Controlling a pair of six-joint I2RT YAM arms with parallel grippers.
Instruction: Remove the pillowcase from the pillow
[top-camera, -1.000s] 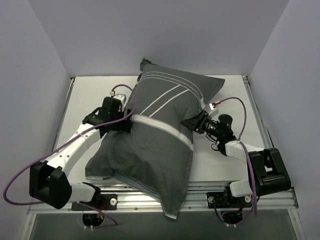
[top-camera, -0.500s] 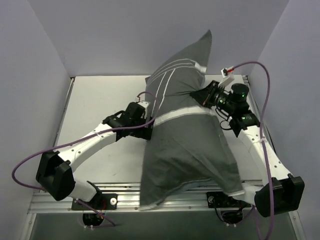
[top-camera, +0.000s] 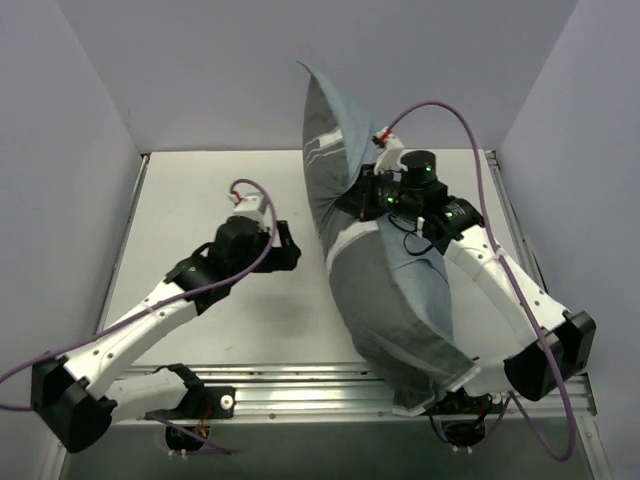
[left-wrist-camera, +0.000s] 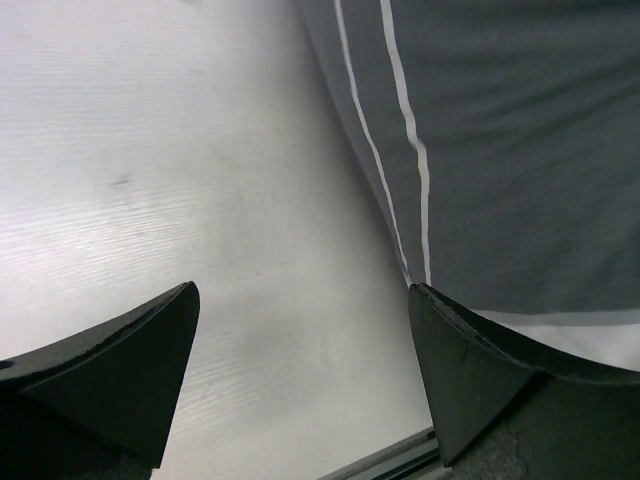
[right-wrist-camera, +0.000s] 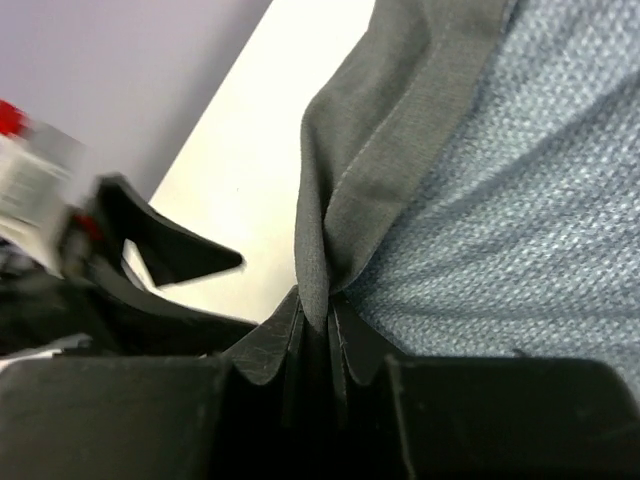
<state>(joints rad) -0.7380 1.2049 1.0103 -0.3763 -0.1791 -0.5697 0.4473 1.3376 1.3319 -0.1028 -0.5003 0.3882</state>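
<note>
The pillowcase (top-camera: 382, 298), running upper centre to lower right, is pinched by the right fingers (right-wrist-camera: 265, 350); just left, the left fingers (left-wrist-camera: 470, 370) are spread empty.

Left gripper (top-camera: 284, 246) has let go and backed off to the left, jaws apart over the table (top-camera: 190, 200). Right gripper (top-camera: 362, 196) has swung its pinch inward. The pillowcase (top-camera: 372, 285) now curls into a narrow crescent, blue-grey lining showing, seemingly partly inside-out.
</note>
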